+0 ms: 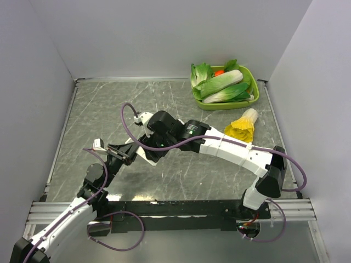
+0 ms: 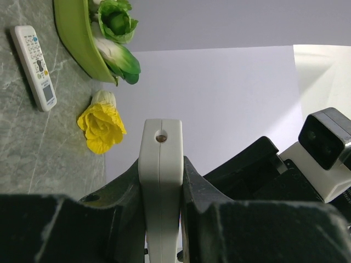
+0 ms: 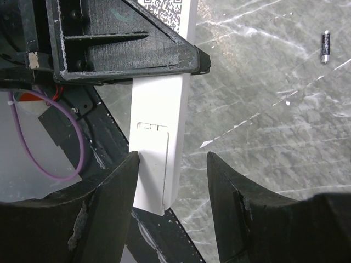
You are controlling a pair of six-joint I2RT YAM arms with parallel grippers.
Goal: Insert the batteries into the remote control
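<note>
Grey veined table point(image 1: 82, 109), walled in white on three sides; both arm ends were close together over its middle.

1. Remote control point(image 3: 159, 104): slim, white, held off the table. The left gripper point(image 2: 160, 170) was clamped tight across its broad faces. Its rear faced the right wrist camera. The battery cover point(image 3: 153, 159) looked seated, so the compartment was judged not yet opened.

2. Right gripper point(image 3: 173, 156): jaws part-open either side of the remote's cover end, holding nothing. Whether one finger point(image 3: 109, 208) touched the casing could not be told.

3. Battery point(image 3: 326, 47): one small cylinder with a metallic end, flat on the table, well apart from the remote. No second one was seen.

4. Second remote point(image 2: 34, 66): wider, with coloured buttons, flat on the table near the green tray point(image 2: 82, 49) of vegetables at the far right corner.

5. Yellow-leafed vegetable point(image 1: 241, 127): by the right edge, just nearer than the tray.

Risks, as judged:
- A push along the cover could slide the remote lengthwise through the left grip, which held only its smooth faces.
- Closing squarely across the casing would pinch the cover shut rather than free it.
- A freed cover could drop and skid away.
- The battery, round and small, would likely roll if nudged off-centre.
- With one battery unseen, the load could stall.
</note>
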